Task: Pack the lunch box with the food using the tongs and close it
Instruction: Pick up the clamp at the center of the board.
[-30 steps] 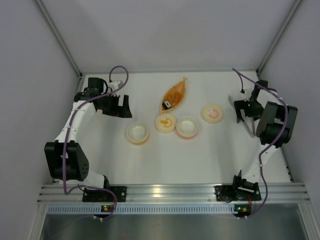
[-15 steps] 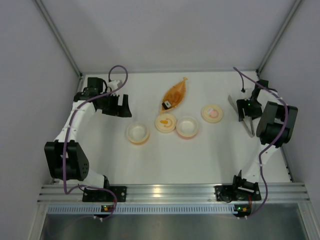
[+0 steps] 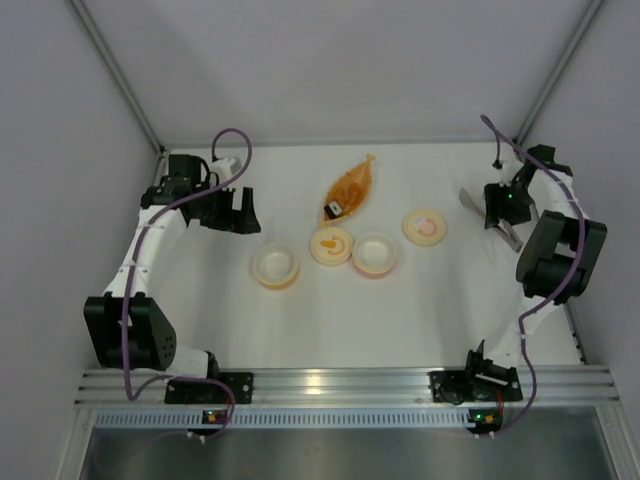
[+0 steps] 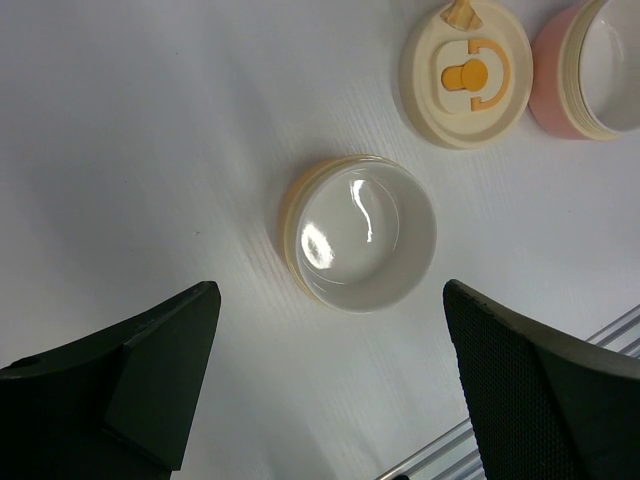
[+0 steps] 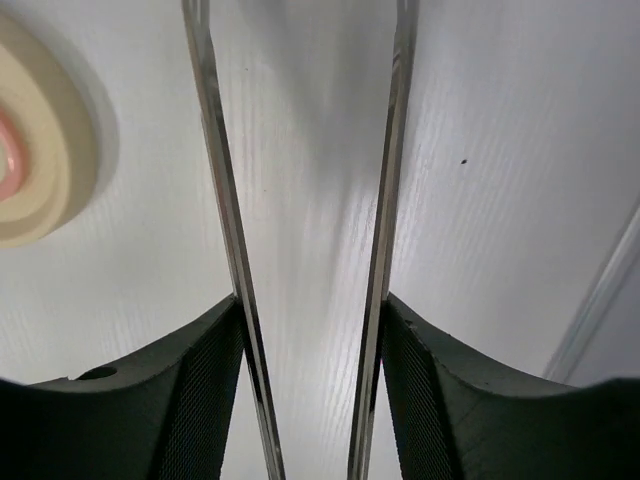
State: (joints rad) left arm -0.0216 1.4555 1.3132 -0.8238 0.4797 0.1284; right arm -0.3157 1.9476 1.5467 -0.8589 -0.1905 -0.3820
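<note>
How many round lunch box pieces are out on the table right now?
4, in a loose row: orange-rimmed bowl at the left, cream lid with an orange latch, pink bowl touching it, and pink-centred lid at the right. None looks hidden.

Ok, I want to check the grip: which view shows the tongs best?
The right wrist view: both arms of the tongs run close up between the right gripper's fingers, each against a pad. The top external view shows only small grey ends beside that gripper. The left wrist view misses them.
</note>
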